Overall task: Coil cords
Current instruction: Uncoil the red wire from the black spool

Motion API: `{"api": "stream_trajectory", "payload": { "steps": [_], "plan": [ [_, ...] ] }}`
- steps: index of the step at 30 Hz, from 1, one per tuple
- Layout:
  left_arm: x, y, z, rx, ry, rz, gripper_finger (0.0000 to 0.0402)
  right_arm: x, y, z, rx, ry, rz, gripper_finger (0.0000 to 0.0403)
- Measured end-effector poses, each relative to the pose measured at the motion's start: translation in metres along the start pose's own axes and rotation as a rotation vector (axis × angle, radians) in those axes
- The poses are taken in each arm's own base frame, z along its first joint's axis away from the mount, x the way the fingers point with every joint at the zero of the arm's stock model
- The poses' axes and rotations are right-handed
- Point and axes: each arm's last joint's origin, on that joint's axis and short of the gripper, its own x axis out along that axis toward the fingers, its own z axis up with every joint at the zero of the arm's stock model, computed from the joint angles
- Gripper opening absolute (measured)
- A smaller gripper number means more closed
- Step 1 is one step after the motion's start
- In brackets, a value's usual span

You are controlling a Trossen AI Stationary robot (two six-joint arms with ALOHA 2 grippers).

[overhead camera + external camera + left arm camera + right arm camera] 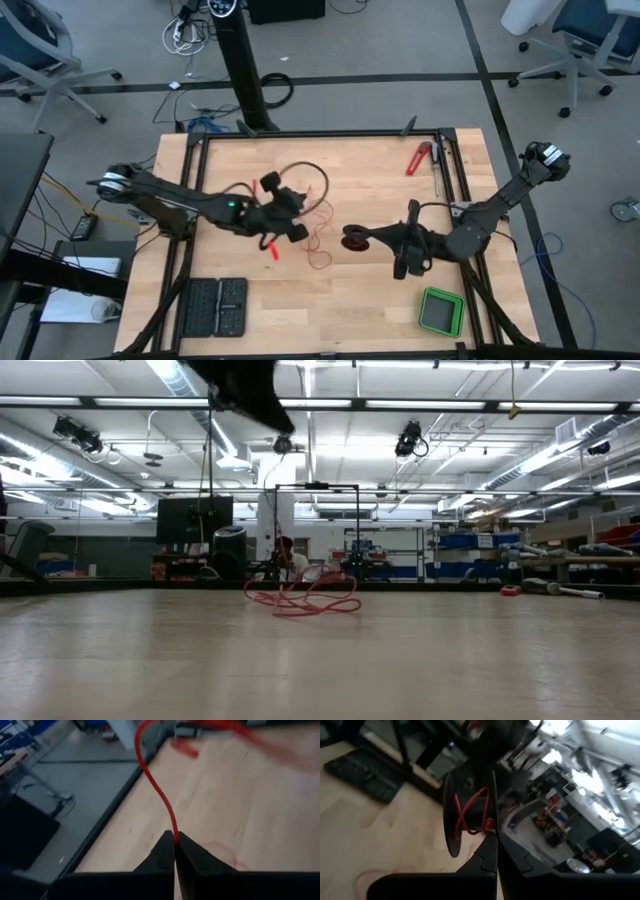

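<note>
Two robot arms are working a thin red wire (318, 238) at mid-table. Nearest the lens in the left wrist view, the left gripper (174, 841) is pinching shut on the wire, w/ the strand rising from between its closed fingertips and curving away over the wooden table (240, 810). In the right wrist view, the right gripper (495, 836) is also closed, its tips meeting at the rim of a dark spool (470, 812) that is carrying a few crossed turns of red wire; whether the fingers are clamping the spool's edge or the wire itself can't be told.

From overhead, the left gripper (287, 215) is reaching in from the table's left side and the right gripper (370, 237) from the right, the two near each other at centre. Loose wire is lying in untidy loops on the wood btwn them, a small red end piece (272, 250) lying just beside the left gripper. The spool (355, 237) is sitting at the right gripper's tip.

Farther out: a green box (441, 311) is sitting at the front right corner, a black keyboard-like tray (212, 307) at front left, a red-handled tool (418, 158) toward the back right edge. At table height, the loose red loops (300, 600) are lying mid-table w/ the workshop room beyond.
</note>
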Motion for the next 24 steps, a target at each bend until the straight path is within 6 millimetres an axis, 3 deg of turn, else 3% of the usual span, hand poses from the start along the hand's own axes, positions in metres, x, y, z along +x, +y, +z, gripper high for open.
{"api": "stream_trajectory", "payload": {
  "steps": [7,11,16,24],
  "plan": [
    [-0.035,0.001,0.024,-0.034,-0.197,-0.090,0.0005,0.011,0.000,-0.022,0.033,0.155,0.003,0.0000],
    [-0.043,-0.011,0.033,-0.008,-0.298,-0.180,0.0005,0.023,-0.011,-0.036,0.099,0.275,-0.142,0.0000],
    [-0.038,-0.026,0.035,0.018,-0.352,-0.323,0.0005,0.035,-0.028,-0.048,0.175,0.373,-0.365,0.0000],
    [-0.009,-0.055,0.016,0.096,-0.270,-0.333,0.0005,0.043,-0.051,-0.045,0.323,0.368,-0.609,0.0000]
  ]
}}
